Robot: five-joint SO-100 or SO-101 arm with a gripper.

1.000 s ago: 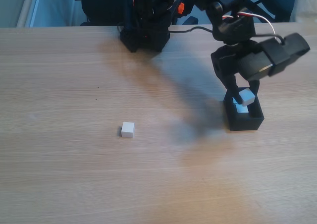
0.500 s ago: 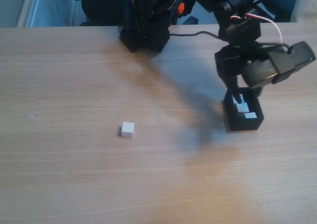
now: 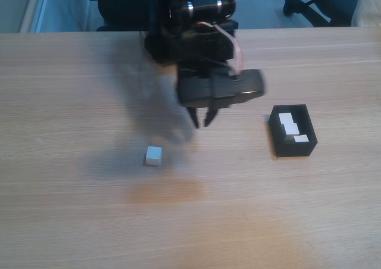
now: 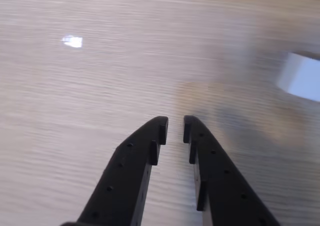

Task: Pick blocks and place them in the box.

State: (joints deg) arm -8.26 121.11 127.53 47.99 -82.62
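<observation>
— Looking at the table (image 3: pixel 71 221) first: what sort of surface is it?

— Pale wood-grain laminate, with the grain running left to right in the fixed view. A soft, dark shadow of the arm falls across it left of centre. In the wrist view the same grain is streaked by motion blur, and a small bright glint sits at the upper left.

— And the room behind?

— Past the far edge there is a bluish floor, a light wall panel at the far left, and the dark legs of a chair (image 3: pixel 306 4) at the far right. The arm's black base (image 3: pixel 172 43) stands at the far side of the table.

— Where is the gripper (image 3: pixel 201 121)?

— Hanging over the middle of the table, tips pointing down, well left of the box (image 3: pixel 294 147). In the wrist view its gripper (image 4: pixel 175 123) fingers are nearly together with only a narrow gap between the tips, and nothing is held in them.

— The blocks?

— One loose block (image 3: pixel 153 156) lies on the table, nearer and left of the gripper, apart from it; the wrist view shows it as a blurred block (image 4: pixel 300 76) at the right edge. The black box sits at the right, and white blocks in the box (image 3: pixel 290 126) rest inside it, about three, close together.
</observation>
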